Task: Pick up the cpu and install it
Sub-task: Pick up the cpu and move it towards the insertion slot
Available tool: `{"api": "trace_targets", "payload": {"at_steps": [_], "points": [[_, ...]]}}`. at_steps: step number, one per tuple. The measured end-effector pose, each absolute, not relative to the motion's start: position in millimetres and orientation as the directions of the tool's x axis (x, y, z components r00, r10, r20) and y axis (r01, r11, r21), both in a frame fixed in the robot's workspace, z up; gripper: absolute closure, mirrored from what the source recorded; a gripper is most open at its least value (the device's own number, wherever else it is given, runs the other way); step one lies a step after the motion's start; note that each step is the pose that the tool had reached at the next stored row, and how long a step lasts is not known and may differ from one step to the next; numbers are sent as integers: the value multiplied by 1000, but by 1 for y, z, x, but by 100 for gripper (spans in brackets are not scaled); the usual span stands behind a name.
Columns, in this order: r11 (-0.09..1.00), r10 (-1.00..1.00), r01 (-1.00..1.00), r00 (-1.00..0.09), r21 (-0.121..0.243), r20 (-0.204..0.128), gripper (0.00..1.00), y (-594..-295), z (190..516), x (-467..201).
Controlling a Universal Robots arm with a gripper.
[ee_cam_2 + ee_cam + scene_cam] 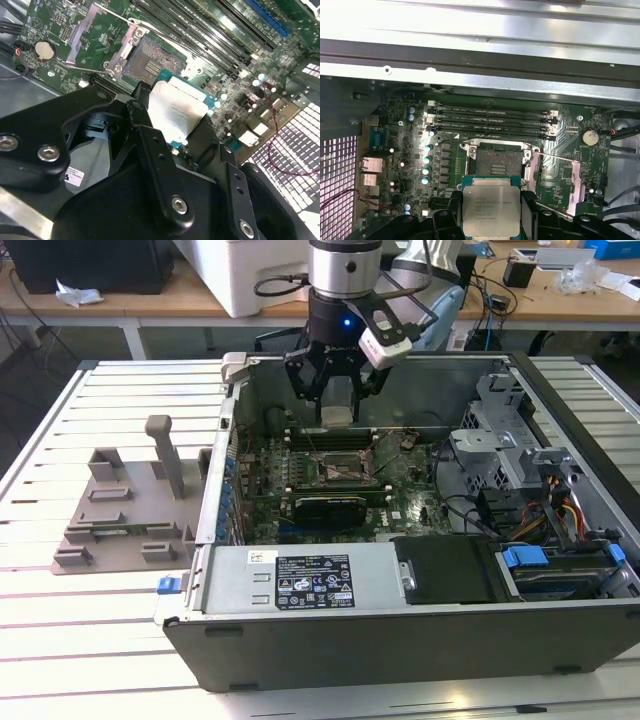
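The cpu (490, 210) is a flat silvery square chip with a green rim, held level between the black fingers of my gripper (491, 216), which is shut on its two opposite edges. In the second wrist view the cpu (175, 112) shows pale and tilted between the finger pads. The exterior view shows my gripper (338, 412) hanging inside the open computer case, above and slightly behind the motherboard socket (343, 472). The socket (496, 161) lies open and bare, with its metal load plate (572, 182) and lever swung aside. The cpu is in the air, apart from the socket.
The open tower case (400, 620) lies on a slatted metal table. Memory sticks (490, 120) run behind the socket, a power supply (300, 580) and drive bays (560, 570) sit at the front. A grey plastic tray (120, 520) stands on the exterior view's left.
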State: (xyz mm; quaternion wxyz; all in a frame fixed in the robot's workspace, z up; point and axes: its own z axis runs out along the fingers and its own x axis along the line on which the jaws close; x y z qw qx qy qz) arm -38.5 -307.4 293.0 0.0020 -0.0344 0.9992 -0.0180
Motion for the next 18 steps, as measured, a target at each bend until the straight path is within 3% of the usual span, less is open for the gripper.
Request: {"api": "trace_targets", "payload": {"at_steps": [18], "points": [[997, -69, -69, -998, -41, -3, 45, -307, 275, -24]]}}
